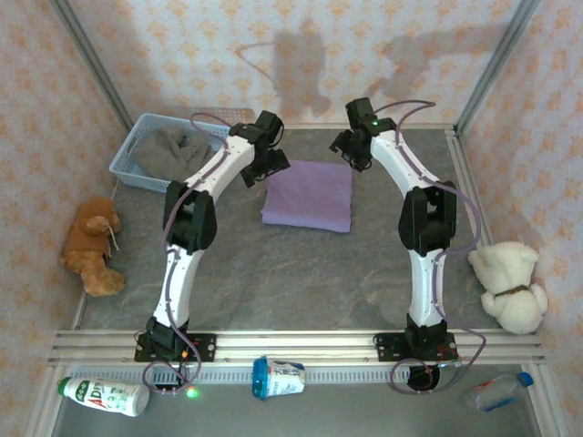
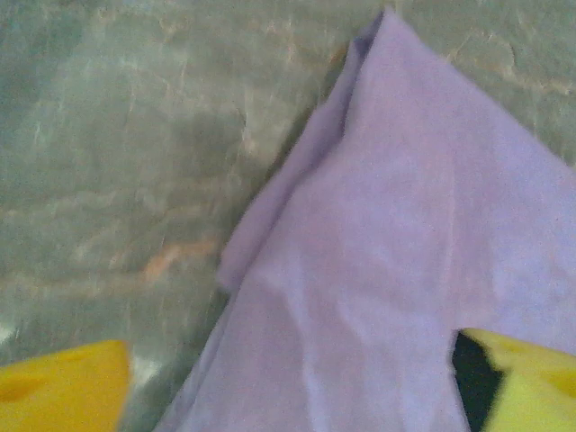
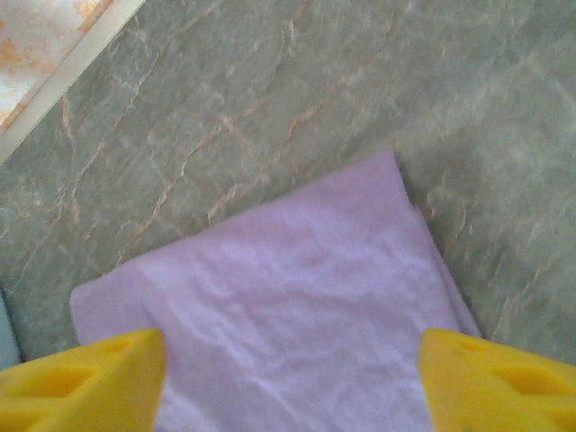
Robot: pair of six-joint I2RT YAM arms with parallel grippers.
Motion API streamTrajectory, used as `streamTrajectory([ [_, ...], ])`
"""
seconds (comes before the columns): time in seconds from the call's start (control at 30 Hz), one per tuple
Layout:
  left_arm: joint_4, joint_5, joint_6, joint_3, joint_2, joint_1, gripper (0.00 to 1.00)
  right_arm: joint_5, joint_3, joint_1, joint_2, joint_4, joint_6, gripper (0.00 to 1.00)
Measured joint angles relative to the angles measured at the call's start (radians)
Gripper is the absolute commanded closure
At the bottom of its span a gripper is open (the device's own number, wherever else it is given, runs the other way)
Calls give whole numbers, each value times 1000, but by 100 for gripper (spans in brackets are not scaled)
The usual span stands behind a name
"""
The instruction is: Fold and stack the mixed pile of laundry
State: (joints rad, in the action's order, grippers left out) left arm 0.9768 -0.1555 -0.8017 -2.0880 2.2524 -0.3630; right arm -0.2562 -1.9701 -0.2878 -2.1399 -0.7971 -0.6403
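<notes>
The lavender T-shirt (image 1: 308,195) lies folded into a flat rectangle at the middle back of the table; its print is hidden. The grey top (image 1: 171,151) sits bunched in the light blue basket (image 1: 127,157) at the back left. My left gripper (image 1: 271,169) hovers over the shirt's back left corner, open, its yellow fingers (image 2: 63,391) wide apart above the folded lavender cloth (image 2: 396,270). My right gripper (image 1: 352,151) hangs over the shirt's back right corner, open too, with the lavender fabric (image 3: 288,306) lying flat between and below its yellow fingers (image 3: 490,382).
A brown plush bear (image 1: 91,246) sits at the left edge and a cream plush bear (image 1: 510,284) at the right edge. Bottles (image 1: 102,395) and a cup (image 1: 278,377) lie on the near ledge below the arm bases. Patterned walls close the back and sides.
</notes>
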Motion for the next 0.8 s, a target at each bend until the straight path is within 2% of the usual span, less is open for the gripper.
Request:
streamTrajectory([
  [0.07,-55,-30,-6,132,-103,-11,69,-32,55,-11,14,21,16,72],
  [0.17,-138,-78,-8,284,-209,-32,98,-87,137,-29,14,63,27,77],
  [0.37,-225,-144,-11,407,-177,-71,96,-129,166,-47,-46,99,29,77],
  [0.57,-220,-143,13,444,-90,-78,95,-111,241,-23,-80,134,13,77],
  [0.8,-176,-116,84,386,-58,-76,89,-106,531,-13,95,267,-67,74],
])
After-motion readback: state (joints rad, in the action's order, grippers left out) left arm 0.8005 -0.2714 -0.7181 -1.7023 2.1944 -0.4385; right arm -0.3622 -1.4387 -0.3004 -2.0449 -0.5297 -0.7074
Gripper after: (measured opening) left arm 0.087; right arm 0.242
